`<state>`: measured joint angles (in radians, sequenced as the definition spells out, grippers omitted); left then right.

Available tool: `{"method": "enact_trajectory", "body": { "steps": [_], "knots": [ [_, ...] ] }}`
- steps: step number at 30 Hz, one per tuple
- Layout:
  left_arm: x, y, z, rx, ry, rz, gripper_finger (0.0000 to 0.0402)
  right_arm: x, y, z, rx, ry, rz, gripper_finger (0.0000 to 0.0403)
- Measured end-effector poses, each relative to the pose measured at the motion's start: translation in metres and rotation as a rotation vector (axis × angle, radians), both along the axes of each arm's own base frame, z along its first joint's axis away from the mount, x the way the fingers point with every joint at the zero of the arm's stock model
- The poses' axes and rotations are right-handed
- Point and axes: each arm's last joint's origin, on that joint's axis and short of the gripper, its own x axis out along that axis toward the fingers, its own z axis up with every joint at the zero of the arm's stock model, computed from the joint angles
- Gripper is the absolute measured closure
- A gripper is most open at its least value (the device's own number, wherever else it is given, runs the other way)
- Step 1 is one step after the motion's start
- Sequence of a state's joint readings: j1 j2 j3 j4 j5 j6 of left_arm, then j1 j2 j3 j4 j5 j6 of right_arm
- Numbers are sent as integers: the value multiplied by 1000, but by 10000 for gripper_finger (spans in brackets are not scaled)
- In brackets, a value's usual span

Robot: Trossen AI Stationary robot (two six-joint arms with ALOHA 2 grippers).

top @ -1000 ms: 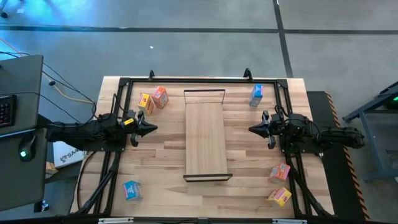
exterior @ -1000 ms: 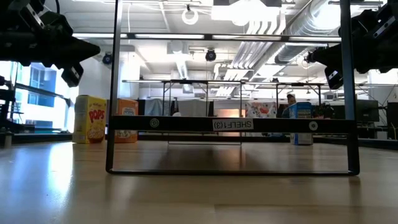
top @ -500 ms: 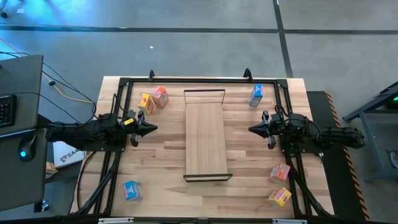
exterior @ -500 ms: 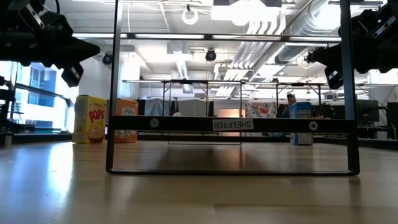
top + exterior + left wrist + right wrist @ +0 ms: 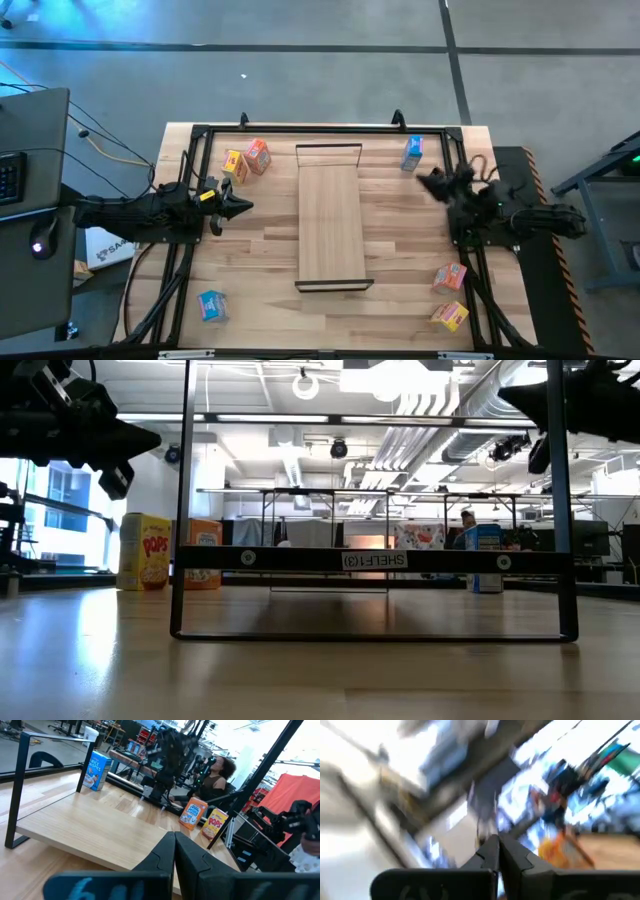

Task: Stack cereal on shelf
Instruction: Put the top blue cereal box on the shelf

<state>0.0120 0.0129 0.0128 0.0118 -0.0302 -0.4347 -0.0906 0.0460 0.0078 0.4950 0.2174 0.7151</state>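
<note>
The shelf point(image 5: 330, 214) is a pale board with black end frames, lying flat mid-table. Cereal boxes stand around it: yellow point(image 5: 235, 162) and orange point(image 5: 258, 155) at the far left, blue point(image 5: 412, 152) at the far right, blue point(image 5: 211, 305) near left, orange-pink point(image 5: 450, 277) and yellow point(image 5: 450, 316) near right. My left gripper point(image 5: 246, 207) hovers shut, left of the shelf, pointing at it. My right gripper point(image 5: 421, 181) is shut, raised above the table right of the shelf, just short of the far blue box.
A black metal frame point(image 5: 300, 130) runs along the table's far edge and down both sides past the arm bases. The shelf's near end frame point(image 5: 375, 560) stands upright in the low view. A person point(image 5: 220, 772) sits beyond the table in the left wrist view.
My right gripper has swung up and toward the table's far edge, turning toward the far blue box; its wrist view is blurred by the motion. My left arm and all the boxes have kept still.
</note>
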Motion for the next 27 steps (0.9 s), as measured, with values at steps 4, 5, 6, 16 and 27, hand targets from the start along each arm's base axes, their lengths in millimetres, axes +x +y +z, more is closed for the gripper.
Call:
{"method": "enact_trajectory", "body": {
  "steps": [4,5,6,16,27],
  "knots": [
    [0,0,0,0,0,0,401,-5,-8,6,229,-94,-209,402],
    [0,0,0,0,0,0,401,-6,-8,10,252,-101,-241,398],
    [0,0,0,0,0,0,401,-6,-9,14,261,-104,-259,393],
    [0,0,0,0,0,0,401,33,-24,75,188,447,-517,220],
    [0,0,0,0,0,0,401,76,-91,79,352,1259,-927,146]
  ]
}}
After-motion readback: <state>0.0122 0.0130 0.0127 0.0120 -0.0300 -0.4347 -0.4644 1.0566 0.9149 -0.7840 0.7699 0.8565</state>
